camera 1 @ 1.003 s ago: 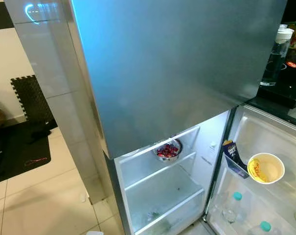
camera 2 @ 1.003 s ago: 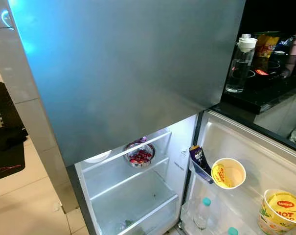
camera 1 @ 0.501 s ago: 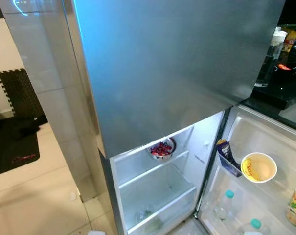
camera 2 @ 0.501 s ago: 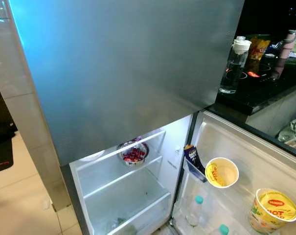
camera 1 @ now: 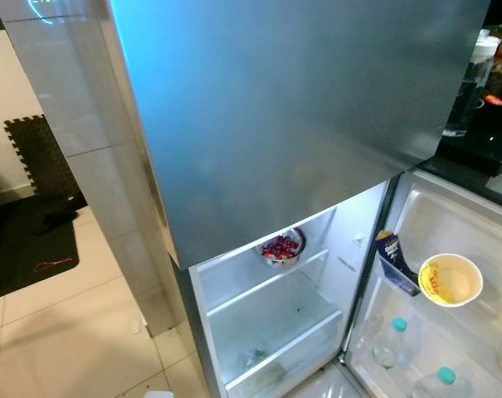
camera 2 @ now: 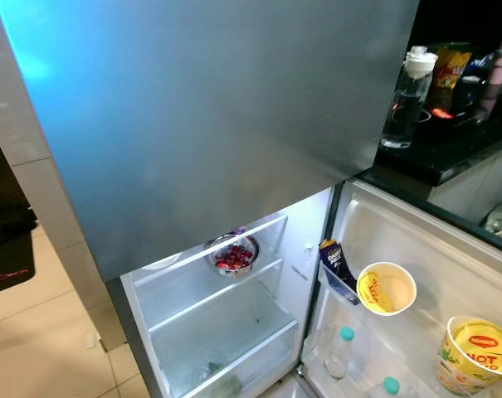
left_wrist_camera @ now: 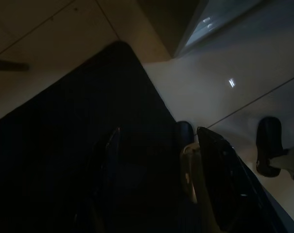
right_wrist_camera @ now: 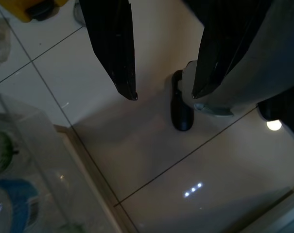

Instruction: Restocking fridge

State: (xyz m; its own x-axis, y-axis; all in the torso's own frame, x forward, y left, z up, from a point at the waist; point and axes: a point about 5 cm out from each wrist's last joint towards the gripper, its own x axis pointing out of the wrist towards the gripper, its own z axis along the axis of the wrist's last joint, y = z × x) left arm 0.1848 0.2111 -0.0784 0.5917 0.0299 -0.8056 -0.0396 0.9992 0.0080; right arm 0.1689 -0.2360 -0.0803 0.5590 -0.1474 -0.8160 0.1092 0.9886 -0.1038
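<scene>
The grey fridge [camera 1: 292, 108] stands before me with its upper door shut and its lower door [camera 2: 450, 249] swung open to the right. A steel bowl of red fruit [camera 1: 281, 248] sits on the lit upper shelf. In the door bins are a blue carton [camera 1: 392, 253], a yellow noodle cup [camera 1: 450, 280], a Maggi cup [camera 2: 476, 352] and two water bottles [camera 1: 390, 344]. My right gripper [right_wrist_camera: 164, 94] hangs open over the tiled floor, holding nothing. In the dark left wrist view my left gripper [left_wrist_camera: 156, 145] hangs with fingers apart over a black mat.
A black counter [camera 2: 450, 149] at the right carries a clear bottle [camera 2: 404, 99] and snack bags. A black floor mat [camera 1: 26, 240] and a foam tile [camera 1: 39, 153] lie at the left. My foot [right_wrist_camera: 181, 104] shows on the tiles by the door bin's clear edge [right_wrist_camera: 35, 160].
The whole picture has shifted a little, so the camera has moved. Nothing in the fridge or on the door has changed place.
</scene>
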